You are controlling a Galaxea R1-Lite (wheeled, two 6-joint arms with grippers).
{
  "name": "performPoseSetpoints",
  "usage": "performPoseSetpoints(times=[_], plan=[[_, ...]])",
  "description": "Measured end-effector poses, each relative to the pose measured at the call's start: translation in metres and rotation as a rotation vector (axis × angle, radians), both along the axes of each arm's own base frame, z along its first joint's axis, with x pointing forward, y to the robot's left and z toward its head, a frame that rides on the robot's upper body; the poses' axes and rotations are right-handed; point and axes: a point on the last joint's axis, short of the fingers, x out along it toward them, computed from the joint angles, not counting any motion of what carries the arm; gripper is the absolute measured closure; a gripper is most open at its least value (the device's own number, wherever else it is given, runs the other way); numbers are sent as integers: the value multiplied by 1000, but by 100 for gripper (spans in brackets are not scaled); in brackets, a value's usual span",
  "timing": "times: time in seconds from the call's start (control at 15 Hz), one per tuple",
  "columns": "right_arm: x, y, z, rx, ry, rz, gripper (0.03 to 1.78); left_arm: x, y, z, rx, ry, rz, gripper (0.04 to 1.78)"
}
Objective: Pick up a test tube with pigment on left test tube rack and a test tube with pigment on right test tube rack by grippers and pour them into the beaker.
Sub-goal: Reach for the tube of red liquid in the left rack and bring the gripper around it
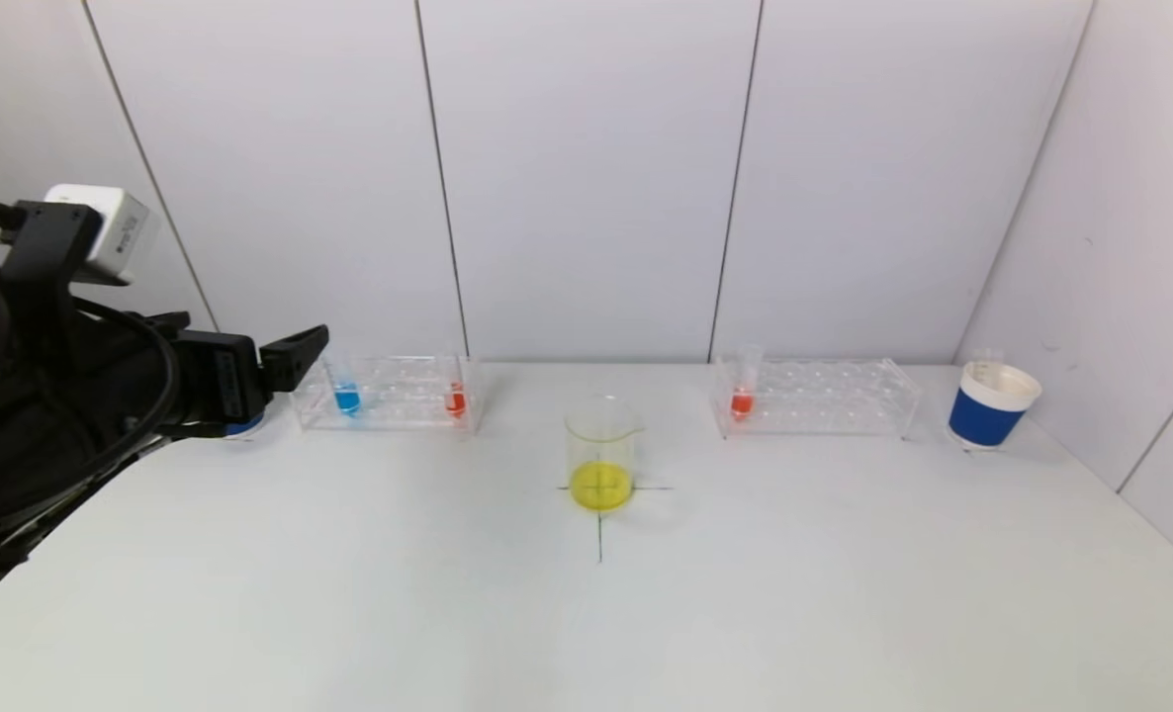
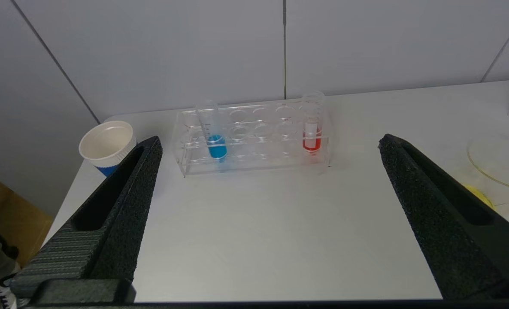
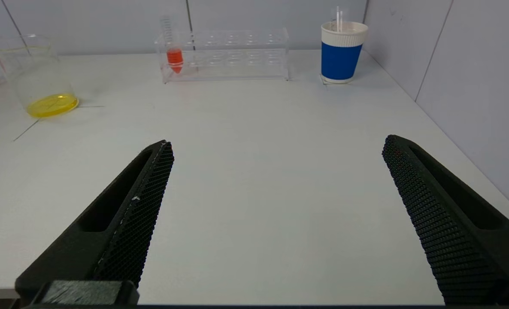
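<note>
Both grippers' fingers (image 2: 143,180) spread, holding nothing.

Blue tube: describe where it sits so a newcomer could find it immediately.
Start at the beaker of yellow liquid mid-table, then look to the clear rack on the robot's left, near the back wall. The blue tube stands upright at that rack's outer end, nearest the left gripper; its only rack-mate, the red tube, stands at the beaker end.
</note>
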Motion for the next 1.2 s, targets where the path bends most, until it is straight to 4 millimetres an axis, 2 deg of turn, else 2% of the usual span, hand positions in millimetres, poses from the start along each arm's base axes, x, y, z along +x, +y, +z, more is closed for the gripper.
performPoseSetpoints(times=[0.67,1.2], plan=[[0,0,0,0,0,0,4,60,-43,-62,-23,-6,-3,6],[0,0,0,0,0,0,4,91,-59,-107,-35,-26,16,6]])
